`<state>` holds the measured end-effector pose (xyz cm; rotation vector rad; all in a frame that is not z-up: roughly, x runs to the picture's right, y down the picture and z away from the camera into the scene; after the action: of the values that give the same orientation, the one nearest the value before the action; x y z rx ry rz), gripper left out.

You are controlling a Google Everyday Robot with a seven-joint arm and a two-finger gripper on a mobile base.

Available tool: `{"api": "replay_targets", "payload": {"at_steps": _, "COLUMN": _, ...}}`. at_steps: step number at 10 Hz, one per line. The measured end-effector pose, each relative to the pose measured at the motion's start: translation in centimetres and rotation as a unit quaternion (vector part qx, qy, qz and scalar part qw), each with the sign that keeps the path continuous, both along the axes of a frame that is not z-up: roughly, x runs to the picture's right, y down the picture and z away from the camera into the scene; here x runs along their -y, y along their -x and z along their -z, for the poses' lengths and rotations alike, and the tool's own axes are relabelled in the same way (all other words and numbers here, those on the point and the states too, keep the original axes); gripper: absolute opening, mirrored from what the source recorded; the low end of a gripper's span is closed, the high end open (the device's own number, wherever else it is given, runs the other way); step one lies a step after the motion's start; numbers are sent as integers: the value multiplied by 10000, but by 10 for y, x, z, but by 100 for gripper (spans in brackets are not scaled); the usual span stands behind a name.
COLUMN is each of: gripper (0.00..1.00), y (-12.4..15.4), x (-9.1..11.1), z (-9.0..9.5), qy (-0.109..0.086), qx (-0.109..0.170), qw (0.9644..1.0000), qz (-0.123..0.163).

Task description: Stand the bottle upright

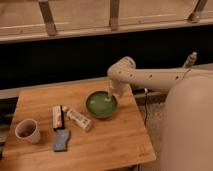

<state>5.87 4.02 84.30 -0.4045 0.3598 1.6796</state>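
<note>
The bottle (79, 119), small and cream-white with a printed label, lies on its side on the wooden table (115, 145). It is just left of the green bowl (101, 105) and its cap end points up-left. My gripper (111, 95) hangs from the white arm over the bowl's right half, pointing down. It is well to the right of the bottle and apart from it. Nothing shows in its grip.
A flat bar with a red-and-white label (57, 117) lies beside the bottle's left end. Below it is a blue sponge (61, 140), and a white cup with a dark inside (27, 131) stands at the table's left edge. A dark wall and railing run behind the table.
</note>
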Motion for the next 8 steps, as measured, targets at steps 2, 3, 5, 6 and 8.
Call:
{"api": "replay_targets", "payload": {"at_steps": 2, "gripper": 18, "y": 0, "x": 0, "z": 0, "qy": 4, "qx": 0, "qw": 10000, "qz": 0}}
{"api": "replay_targets", "payload": {"at_steps": 3, "gripper": 21, "y": 0, "x": -1, "z": -1, "qy": 10, "qx": 0, "qw": 10000, "qz": 0}}
{"api": "replay_targets", "payload": {"at_steps": 5, "gripper": 36, "y": 0, "x": -1, "z": -1, "qy": 9, "qx": -1, "qw": 10000, "qz": 0}}
{"api": "replay_targets", "payload": {"at_steps": 6, "gripper": 46, "y": 0, "x": -1, "z": -1, "qy": 5, "qx": 1, "qw": 10000, "qz": 3}}
{"api": "replay_targets", "payload": {"at_steps": 8, "gripper": 68, "y": 3, "x": 3, "z": 4, "qy": -115, "qx": 112, "qw": 9998, "qz": 83}}
